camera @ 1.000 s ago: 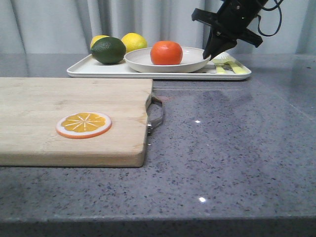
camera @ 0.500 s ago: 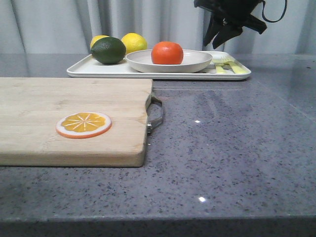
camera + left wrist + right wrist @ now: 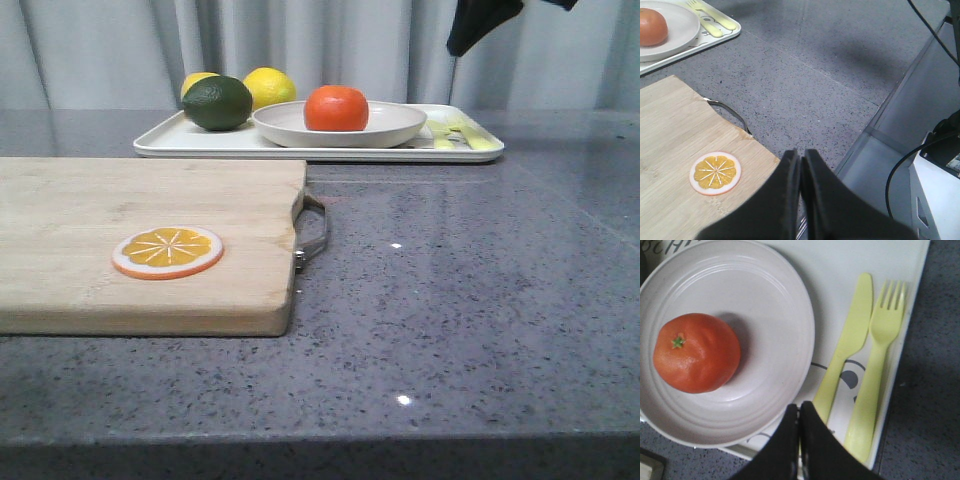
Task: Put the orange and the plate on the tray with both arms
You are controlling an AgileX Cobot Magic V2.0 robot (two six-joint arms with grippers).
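The orange point(image 3: 336, 108) sits in the cream plate point(image 3: 395, 124), and the plate rests on the white tray point(image 3: 160, 146) at the back of the table. In the right wrist view the orange point(image 3: 696, 353) lies in the plate point(image 3: 765, 315) on the tray point(image 3: 840, 270). My right gripper point(image 3: 799, 407) is shut and empty, raised above the plate's rim; in the front view it point(image 3: 458, 48) hangs at the top right. My left gripper point(image 3: 800, 152) is shut and empty, above the cutting board's near corner; it does not show in the front view.
A wooden cutting board point(image 3: 90, 200) with a metal handle point(image 3: 315, 232) carries an orange slice point(image 3: 167, 251). A dark green fruit point(image 3: 217, 102) and two lemons point(image 3: 270, 86) lie on the tray's left part. A yellow-green knife point(image 3: 847, 345) and fork point(image 3: 875, 370) lie on its right part.
My right gripper has let go of the plate's rim and risen up and to the right, away from the tray. The plate with the orange stays on the tray.
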